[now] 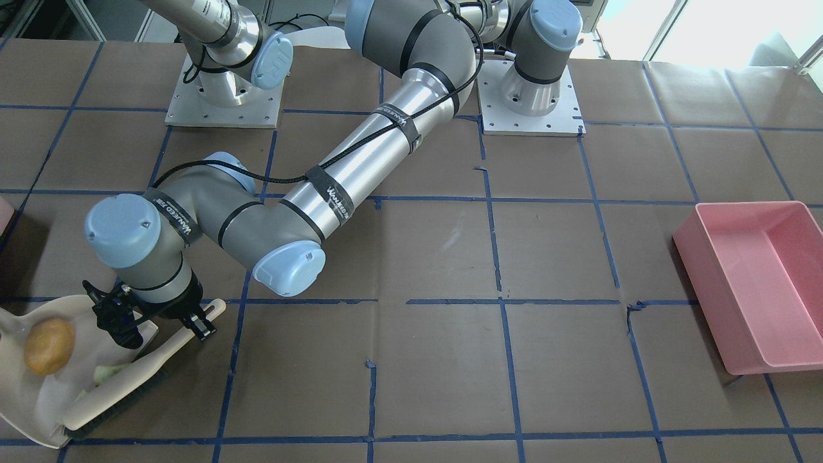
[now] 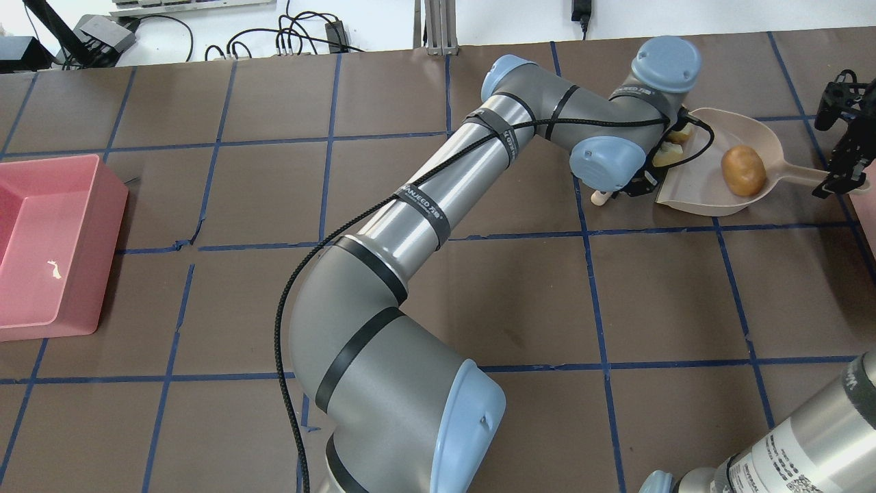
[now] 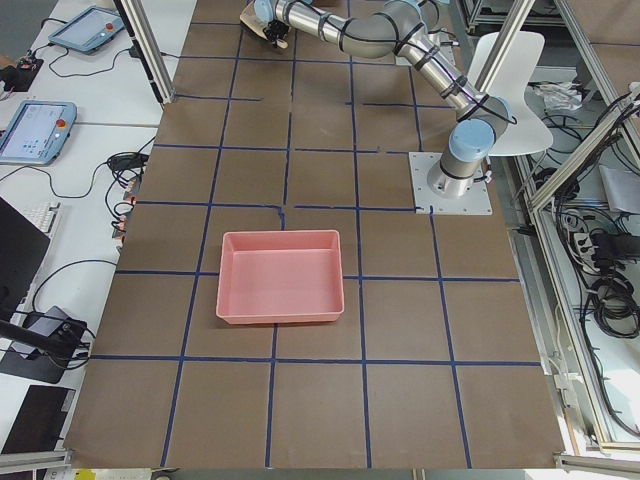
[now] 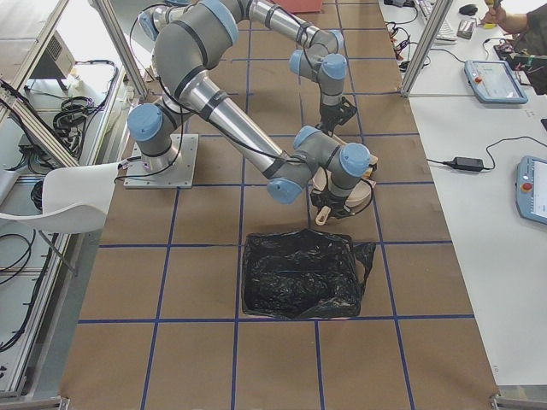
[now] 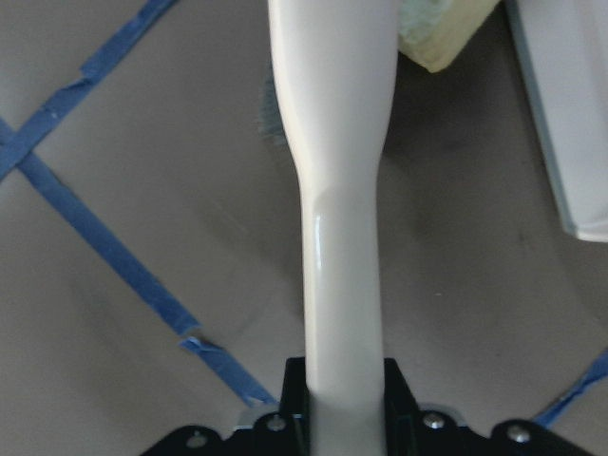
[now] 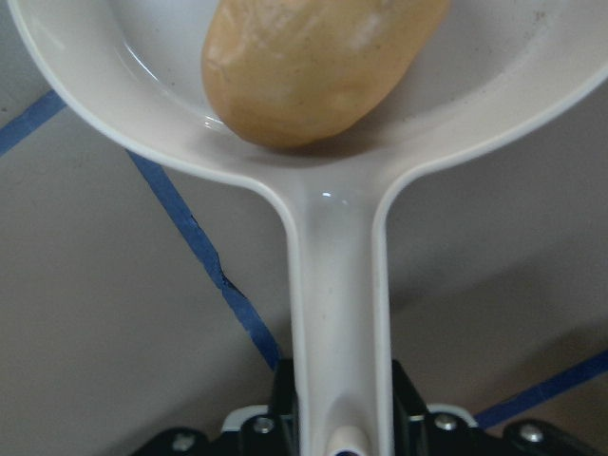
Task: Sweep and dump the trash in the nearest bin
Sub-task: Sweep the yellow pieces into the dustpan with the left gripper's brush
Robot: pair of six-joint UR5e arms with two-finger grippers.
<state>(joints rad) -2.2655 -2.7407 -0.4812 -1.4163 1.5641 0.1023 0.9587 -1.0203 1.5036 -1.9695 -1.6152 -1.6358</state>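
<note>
The cream dustpan [image 1: 26,392] lies flat on the table. The tan potato-like lump [image 1: 49,345] sits in it, seen also in the overhead view [image 2: 743,170] and the right wrist view [image 6: 313,66]. Two pale chunks [image 2: 669,155] lie at the pan's mouth against the cream brush [image 1: 128,379]. One chunk [image 5: 446,38] shows beside the brush handle [image 5: 342,237]. My left gripper [image 5: 344,385] is shut on the brush handle. My right gripper [image 6: 337,408] is shut on the dustpan handle [image 2: 801,177]. The nearest bin shows whole in the exterior right view, lined with a black bag.
A large pink tub [image 1: 759,283] stands at the opposite end of the table, seen whole in the exterior left view [image 3: 280,290]. A container lined with a black bag [image 4: 299,282] stands just beside the dustpan. The left arm [image 2: 438,205] stretches across the table.
</note>
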